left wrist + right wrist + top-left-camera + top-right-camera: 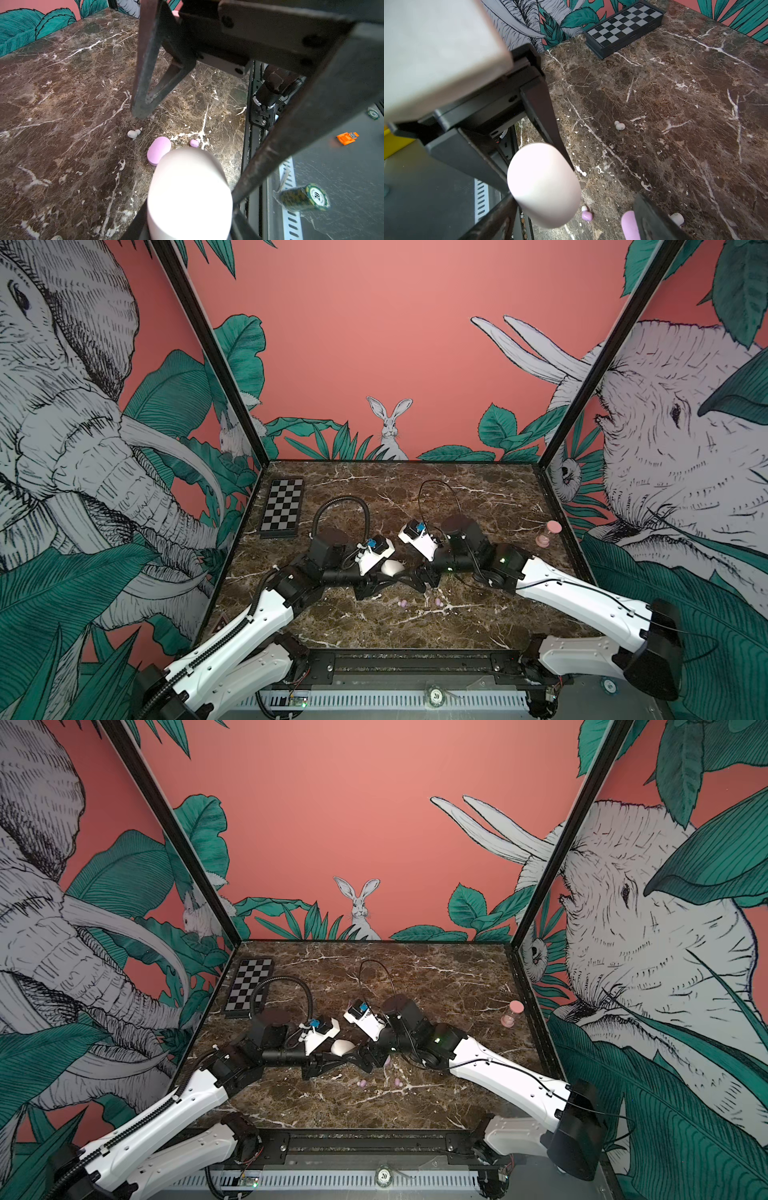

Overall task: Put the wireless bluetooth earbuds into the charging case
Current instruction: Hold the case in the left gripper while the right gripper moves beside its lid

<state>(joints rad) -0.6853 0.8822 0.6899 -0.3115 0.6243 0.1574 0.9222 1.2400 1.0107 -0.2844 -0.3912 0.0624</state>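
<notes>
A white oval charging case [189,193] hangs above the marble, and my left gripper [189,220] is shut on it; in both top views it shows at mid-table [392,568]. My right gripper [571,225] is open, its fingers [652,218] standing on either side of the white case [544,187] without gripping it. Below lies a lilac charging case [159,150], closed. Loose on the marble are a lilac earbud [194,143], a second lilac earbud [402,603], a white earbud [133,133] and another white earbud [677,218].
A folded chessboard box [282,508] sits at the back left. At the right wall stands a pink hourglass [548,533]. Beyond the front rail [415,659] lie a stack of poker chips [305,197] and an orange piece [346,137].
</notes>
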